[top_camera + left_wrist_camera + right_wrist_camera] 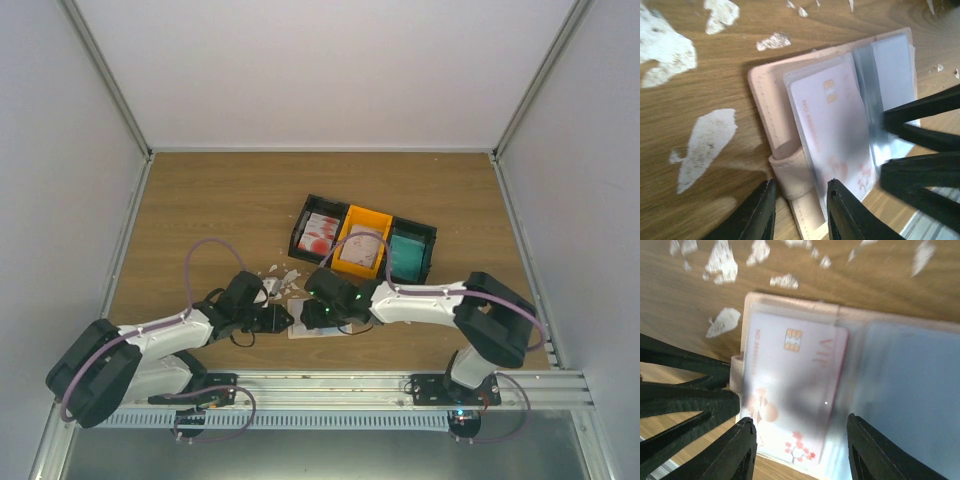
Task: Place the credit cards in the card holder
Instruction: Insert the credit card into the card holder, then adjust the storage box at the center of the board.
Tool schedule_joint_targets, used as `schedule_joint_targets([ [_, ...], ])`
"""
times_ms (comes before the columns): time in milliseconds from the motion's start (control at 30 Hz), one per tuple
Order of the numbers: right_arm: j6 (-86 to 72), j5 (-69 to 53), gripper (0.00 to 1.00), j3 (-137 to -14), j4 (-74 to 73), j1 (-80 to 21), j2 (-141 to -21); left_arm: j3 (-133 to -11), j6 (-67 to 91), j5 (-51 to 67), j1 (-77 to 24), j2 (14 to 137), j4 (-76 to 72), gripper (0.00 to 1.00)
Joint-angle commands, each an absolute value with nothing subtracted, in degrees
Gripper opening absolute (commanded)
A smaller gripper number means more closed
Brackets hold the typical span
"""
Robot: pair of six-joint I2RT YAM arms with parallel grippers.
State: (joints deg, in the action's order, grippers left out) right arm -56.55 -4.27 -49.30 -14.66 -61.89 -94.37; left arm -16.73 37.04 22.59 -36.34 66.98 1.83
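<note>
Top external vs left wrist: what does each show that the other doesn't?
Top external only: the three-bin tray behind the work area, with a red-blotched card and a teal card in its bins.
Left wrist only: the chip and print on the card in the clear sleeve, and the strap tab between the fingers of the left pincer.
Both: the open card holder, white scraps on the wood table, and the right pincer at the holder.

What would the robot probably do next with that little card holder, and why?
Probably the right gripper nudges the card deeper into the clear sleeve. The card looks crooked in the open card holder, and the left gripper straddles its strap, seemingly to steady it.
</note>
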Motion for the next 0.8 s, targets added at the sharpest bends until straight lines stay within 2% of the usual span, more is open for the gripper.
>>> schedule_joint_targets([
  [0,-53.6,3.1,0.52,-49.2,-20.6,-59.9,-86.0,-17.9,36.8,14.1,-36.7,64.2,9.0,0.34],
  [233,-52.3,14.8,0.53,-47.1,-35.4,-48.4,-72.1,-22.8,35.9,9.5,-36.4,59.5,10.3,0.43],
  [367,-58.5,25.4,0.56,-47.0,-48.7,-37.5,-64.5,-27.3,34.0,11.2,-36.1,63.2,8.1,0.43],
  [467,-58.3,29.4,0.58,-46.4,-52.1,-30.1,-59.8,-31.2,32.9,12.4,-35.5,67.6,7.6,0.43],
  [567,-52.2,25.5,0.65,-44.4,-47.4,-23.1,-57.1,-32.8,32.4,13.7,-35.2,71.0,5.7,0.44],
  [767,-43.6,13.0,0.66,-39.7,-36.7,-15.7,-60.7,-33.4,32.6,18.1,-34.4,76.1,2.4,0.46],
])
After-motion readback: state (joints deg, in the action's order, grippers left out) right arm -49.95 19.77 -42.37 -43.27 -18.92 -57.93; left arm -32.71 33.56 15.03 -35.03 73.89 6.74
